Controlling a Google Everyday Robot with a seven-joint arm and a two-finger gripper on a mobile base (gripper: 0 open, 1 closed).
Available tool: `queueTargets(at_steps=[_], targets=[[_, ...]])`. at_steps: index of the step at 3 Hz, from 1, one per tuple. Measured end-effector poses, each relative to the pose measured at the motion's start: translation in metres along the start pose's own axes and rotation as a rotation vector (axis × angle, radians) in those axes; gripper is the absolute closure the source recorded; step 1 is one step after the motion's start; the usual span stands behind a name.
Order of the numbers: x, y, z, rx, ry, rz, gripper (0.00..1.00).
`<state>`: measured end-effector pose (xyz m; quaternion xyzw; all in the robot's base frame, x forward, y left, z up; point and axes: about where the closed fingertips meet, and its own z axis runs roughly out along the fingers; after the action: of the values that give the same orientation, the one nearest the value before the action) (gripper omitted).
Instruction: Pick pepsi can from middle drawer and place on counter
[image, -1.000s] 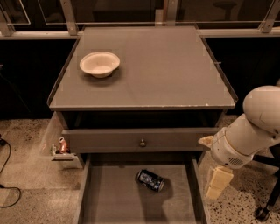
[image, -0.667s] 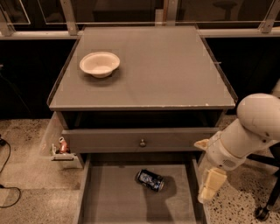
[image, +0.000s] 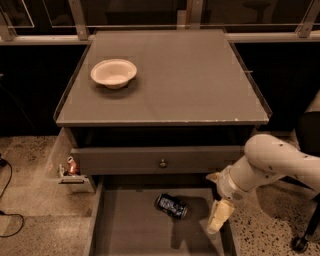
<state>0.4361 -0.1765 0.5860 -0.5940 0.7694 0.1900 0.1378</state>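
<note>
The pepsi can (image: 172, 206), dark blue with silvery ends, lies on its side on the floor of the open middle drawer (image: 130, 230). My gripper (image: 220, 216) hangs at the end of the white arm over the drawer's right side, a short way right of the can and not touching it. The counter (image: 200, 80) is the flat grey cabinet top above.
A white bowl (image: 113, 73) sits on the counter's left side. A closed drawer front with a round knob (image: 163, 163) is above the open drawer. A small reddish object in a clear holder (image: 71, 167) hangs on the cabinet's left side. A cable lies on the floor at left.
My arm and gripper have moved left and downward, from beside the cabinet's right side to over the right part of the open drawer, closer to the can. The can has not moved.
</note>
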Motion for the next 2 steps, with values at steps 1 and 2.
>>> queueTargets(at_steps=[1,2], targets=[[0.0051,-0.0066,0.0415,-0.037,-0.035,0.012,0.0],[0.0051,-0.0066,0.0416,-0.037,-0.035,0.012,0.0]])
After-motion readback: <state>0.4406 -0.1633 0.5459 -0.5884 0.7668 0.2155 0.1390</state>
